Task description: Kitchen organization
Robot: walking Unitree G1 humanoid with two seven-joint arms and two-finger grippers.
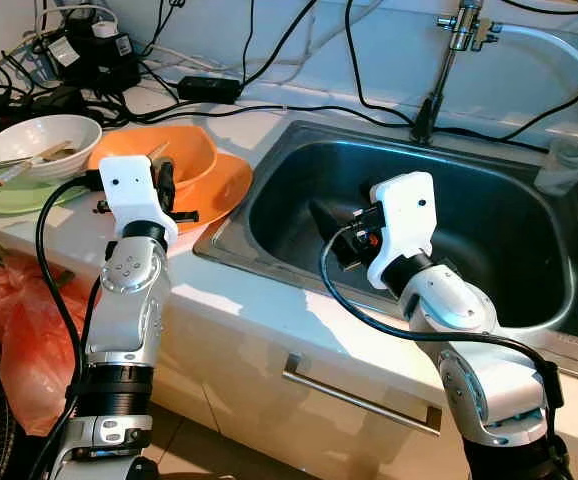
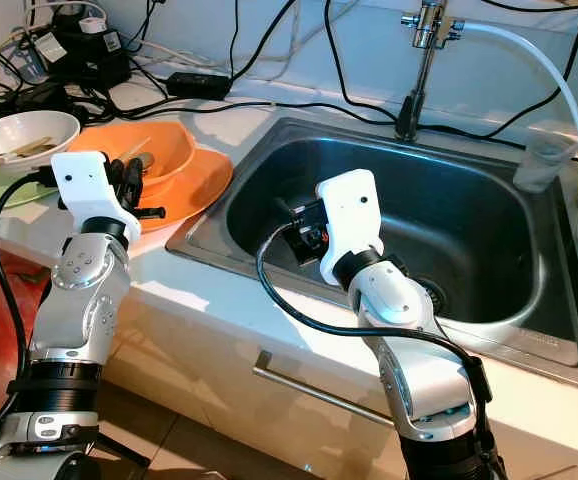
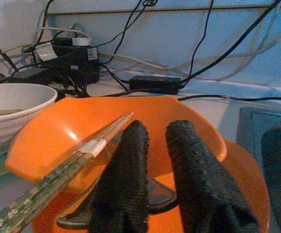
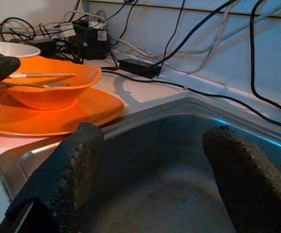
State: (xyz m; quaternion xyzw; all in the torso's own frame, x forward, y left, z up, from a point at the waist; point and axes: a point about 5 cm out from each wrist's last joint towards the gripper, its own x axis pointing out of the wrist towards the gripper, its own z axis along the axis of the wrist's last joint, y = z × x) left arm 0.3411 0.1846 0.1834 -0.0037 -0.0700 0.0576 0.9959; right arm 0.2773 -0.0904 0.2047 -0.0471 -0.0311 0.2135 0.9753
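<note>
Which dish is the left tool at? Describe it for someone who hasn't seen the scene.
Start at the steel sink; on the counter just to its left lies an orange plate. On that plate stands the orange bowl, with chopsticks and a spoon in it. The neighbouring bowl further left is white.

Head cameras looked down on counter, sink (image 1: 529, 310); both close wrist cameras shared orange bowl (image 3: 131, 116).

Glossy orange plastic bowl (image 3: 131, 121), brushed metal sink (image 1: 489, 230), smooth pale counter (image 1: 269, 300); rough matt black fingers (image 3: 126, 179) on the left end effector (image 3: 155, 170).
</note>
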